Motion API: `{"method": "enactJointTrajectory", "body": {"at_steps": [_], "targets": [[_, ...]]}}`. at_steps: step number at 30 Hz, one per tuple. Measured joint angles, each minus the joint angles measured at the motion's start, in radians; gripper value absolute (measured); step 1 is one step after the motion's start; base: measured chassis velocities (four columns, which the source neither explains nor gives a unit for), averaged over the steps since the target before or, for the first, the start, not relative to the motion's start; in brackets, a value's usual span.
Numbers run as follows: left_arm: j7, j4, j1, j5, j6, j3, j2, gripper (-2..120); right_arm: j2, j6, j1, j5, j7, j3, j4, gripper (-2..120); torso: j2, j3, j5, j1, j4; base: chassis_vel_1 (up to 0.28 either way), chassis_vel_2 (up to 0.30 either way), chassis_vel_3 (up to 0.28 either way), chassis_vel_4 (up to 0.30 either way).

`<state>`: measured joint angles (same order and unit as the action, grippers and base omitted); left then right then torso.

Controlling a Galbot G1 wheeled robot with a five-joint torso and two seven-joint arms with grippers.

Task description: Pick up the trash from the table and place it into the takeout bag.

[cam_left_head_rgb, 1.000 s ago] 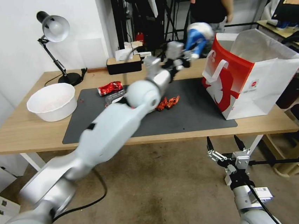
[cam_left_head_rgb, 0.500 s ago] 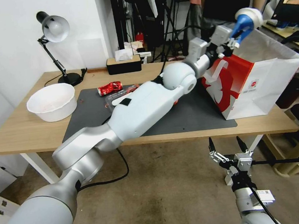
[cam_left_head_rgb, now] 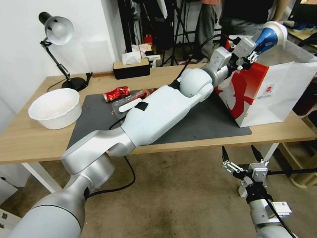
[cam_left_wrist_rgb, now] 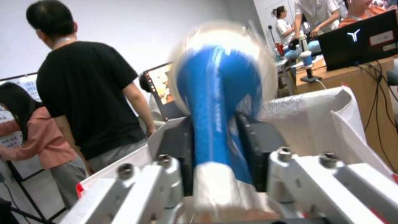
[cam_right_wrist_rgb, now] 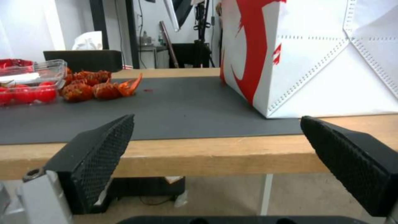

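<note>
My left gripper (cam_left_head_rgb: pixel 253 51) is opening around a blue paper cup (cam_left_head_rgb: pixel 270 34), tilted over the open mouth of the red-and-white takeout bag (cam_left_head_rgb: pixel 271 85) at the table's right end. In the left wrist view the black fingers (cam_left_wrist_rgb: pixel 257 149) open around the squeezed cup (cam_left_wrist_rgb: pixel 217 93) above the bag's white inside (cam_left_wrist_rgb: pixel 307 124). A crushed red can (cam_left_head_rgb: pixel 116 93) lies on the dark mat (cam_left_head_rgb: pixel 204 124). My right gripper (cam_left_head_rgb: pixel 241 155) hangs open below the table's front edge, its pads (cam_right_wrist_rgb: pixel 104 146) level with the tabletop, facing the bag (cam_right_wrist_rgb: pixel 315 56).
A large white bowl (cam_left_head_rgb: pixel 54 107) sits at the table's left, with a desk lamp (cam_left_head_rgb: pixel 58 31) and a black tissue box (cam_left_head_rgb: pixel 131 67) at the back. A clear tray of red food (cam_right_wrist_rgb: pixel 25 84) and crayfish shells (cam_right_wrist_rgb: pixel 99 85) lie on the mat. People stand behind the table.
My left arm swung the blue cup from above the table's back middle rightward to over the bag's mouth, then slightly lower. The right arm stayed put.
</note>
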<state>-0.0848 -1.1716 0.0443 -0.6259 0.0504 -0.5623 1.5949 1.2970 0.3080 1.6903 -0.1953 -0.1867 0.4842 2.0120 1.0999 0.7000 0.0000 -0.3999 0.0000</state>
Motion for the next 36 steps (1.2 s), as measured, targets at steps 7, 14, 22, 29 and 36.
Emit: {"method": "enactJointTrajectory", "body": {"at_steps": [7,14,22,29,36], "targets": [[0.013,-0.019,-0.021,0.0,0.002,0.015,-0.005,56,0.006,-0.003,-0.003,0.0,0.002,-0.008,-0.001,100,0.0,0.0,0.0,0.0,-0.0001,0.0,0.0,0.0,0.0],[0.073,-0.134,-0.109,0.016,0.036,0.092,-0.068,86,-0.001,-0.008,-0.001,0.0,0.005,-0.012,0.013,100,0.0,0.0,-0.0001,0.0,0.0,0.0,0.0,0.0,0.0],[0.177,-0.266,-0.206,0.028,0.125,0.232,-0.15,100,-0.007,-0.014,-0.002,-0.001,0.005,-0.016,0.017,100,0.0,0.0,-0.0003,0.0,-0.0001,0.0,0.0,0.0,0.0],[0.38,-0.42,-0.336,0.06,0.288,0.334,-0.26,100,-0.017,-0.028,-0.014,-0.001,0.003,-0.028,0.013,100,0.0,0.0,-0.0005,0.0,0.0001,0.0,0.0,0.0,0.0],[0.572,-0.591,-0.472,0.063,0.463,0.414,-0.354,100,-0.02,-0.034,-0.026,0.0,0.001,-0.035,-0.003,100,0.0,0.0,-0.0002,0.0,0.0,0.0,0.0,0.0,0.0]]}}
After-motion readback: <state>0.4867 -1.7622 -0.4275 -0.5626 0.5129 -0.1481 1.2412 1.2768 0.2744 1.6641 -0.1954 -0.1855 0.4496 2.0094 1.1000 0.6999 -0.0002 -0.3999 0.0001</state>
